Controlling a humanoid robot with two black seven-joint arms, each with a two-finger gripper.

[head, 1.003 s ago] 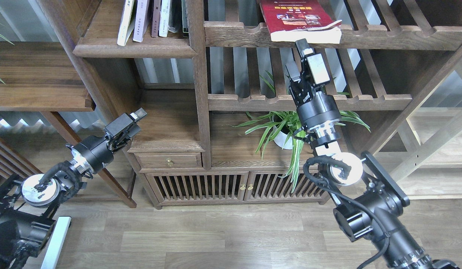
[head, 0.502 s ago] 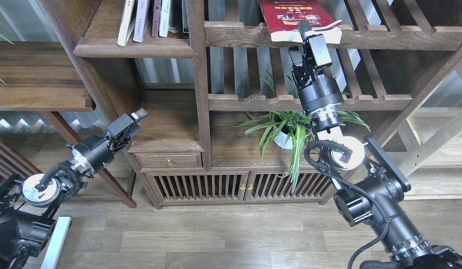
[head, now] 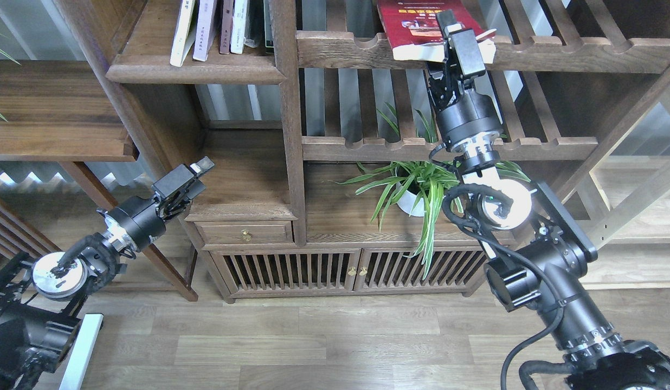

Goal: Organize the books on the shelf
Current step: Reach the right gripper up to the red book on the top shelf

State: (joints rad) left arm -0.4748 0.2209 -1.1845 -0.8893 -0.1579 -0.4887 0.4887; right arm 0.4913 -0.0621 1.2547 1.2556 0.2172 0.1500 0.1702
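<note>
Right gripper [head: 453, 33] at dark red book [head: 408, 21] front edge, grip state unclear; left gripper [head: 197, 172] fingers together, empty.

Dark red book [head: 408, 21] (yellow band) — brown rack [head: 340, 51]

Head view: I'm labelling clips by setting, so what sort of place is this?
Probably a study or living room, perhaps staged. A dark wooden display cabinet holds upright books, a dark red book lies on a slatted rack, a potted plant sits lower, and the floor is wood plank.
</note>
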